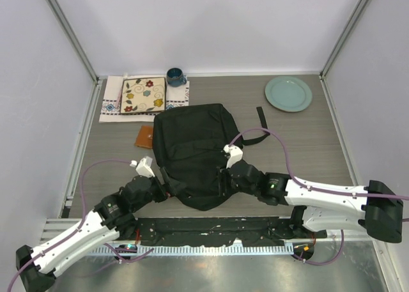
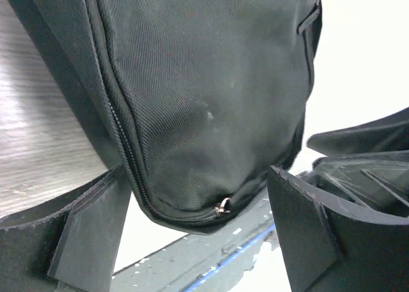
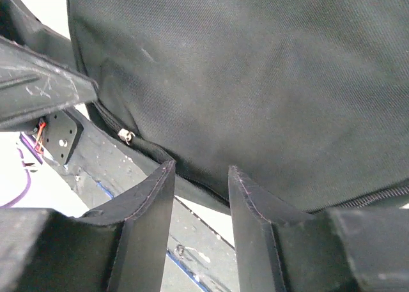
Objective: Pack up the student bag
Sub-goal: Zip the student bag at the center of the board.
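**Both grippers spread at the bag's near end**

The bag (image 1: 192, 154) lies flat in the middle of the grey wood-grain table (image 1: 307, 145), with its rounded end towards the arms. It is black woven fabric with a fine ribbed weave, soft and slightly creased. A zip (image 2: 121, 138) curves around that rounded end, with a small metal pull (image 2: 222, 206) at the bottom of the curve. A black strap (image 1: 261, 116) trails from the bag's right side.

The left gripper (image 2: 195, 174) sits at the bag's near left edge with its jaws spread wide. Its flat, dark, matte fingers (image 2: 89, 234) stand on either side of the rounded end and pinch nothing. The right gripper (image 3: 200, 169) is at the bag's near right edge. Its jaws are parted by a narrower gap, the fabric lies just beyond the tips, and nothing is held between them.

Beyond the bag's far left corner lies a white cloth (image 1: 112, 107) with a stitched border. On it are a square tile (image 1: 144, 96) patterned with flowers and a dark blue mug (image 1: 176, 76). A small flat brown rectangle (image 1: 144, 137) lies just beside the bag's left side. A round, pale green plate (image 1: 289, 93) sits well apart, beyond the bag's far right.
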Robot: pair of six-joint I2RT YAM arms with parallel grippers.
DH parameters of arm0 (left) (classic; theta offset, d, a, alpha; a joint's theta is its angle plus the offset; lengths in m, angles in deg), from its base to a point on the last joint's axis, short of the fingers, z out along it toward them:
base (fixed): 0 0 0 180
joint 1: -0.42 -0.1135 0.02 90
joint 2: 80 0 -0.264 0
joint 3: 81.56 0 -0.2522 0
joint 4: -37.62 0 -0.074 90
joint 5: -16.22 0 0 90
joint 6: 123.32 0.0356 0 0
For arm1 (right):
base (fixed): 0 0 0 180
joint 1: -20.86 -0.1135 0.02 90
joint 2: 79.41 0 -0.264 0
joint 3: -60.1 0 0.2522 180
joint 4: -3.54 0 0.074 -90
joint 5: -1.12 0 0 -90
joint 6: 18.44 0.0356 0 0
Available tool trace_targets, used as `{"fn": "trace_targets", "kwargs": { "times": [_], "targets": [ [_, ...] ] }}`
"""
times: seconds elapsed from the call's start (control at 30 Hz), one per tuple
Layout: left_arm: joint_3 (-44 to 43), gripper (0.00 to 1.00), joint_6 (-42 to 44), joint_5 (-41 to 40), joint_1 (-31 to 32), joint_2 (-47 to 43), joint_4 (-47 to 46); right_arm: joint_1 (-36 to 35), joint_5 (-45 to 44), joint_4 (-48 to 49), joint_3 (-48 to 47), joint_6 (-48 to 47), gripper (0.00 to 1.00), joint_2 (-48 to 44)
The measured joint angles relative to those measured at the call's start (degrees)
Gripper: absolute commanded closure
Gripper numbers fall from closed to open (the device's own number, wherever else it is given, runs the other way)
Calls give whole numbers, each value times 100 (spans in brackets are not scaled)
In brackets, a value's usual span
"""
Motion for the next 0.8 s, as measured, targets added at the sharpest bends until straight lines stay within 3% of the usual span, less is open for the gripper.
{"fn": "trace_targets", "kwargs": {
  "times": [0.23, 0.33, 0.37, 0.47, 0.7, 0.8],
  "targets": [
    [660, 19, -977, 446, 9, -527, -358, -96, 61, 509, 0, 343, 55, 772],
    [743, 40, -1298, 479, 9, -710, -555, -435, -4, 586, 48, 520, 55, 881],
    [776, 56, -1362, 481, 9, -765, -667, -531, -26, 629, 68, 564, 55, 876],
    [813, 78, -1478, 470, 9, -769, -804, -872, -173, 859, 199, 796, 55, 879],
    [964, 98, -1526, 485, 13, -328, -1268, -1390, -658, 1749, 844, 1589, 55, 1058],
    [977, 99, -1521, 494, 13, -13, -1473, -1436, -824, 1987, 942, 1773, 64, 1231]
  ]
}}
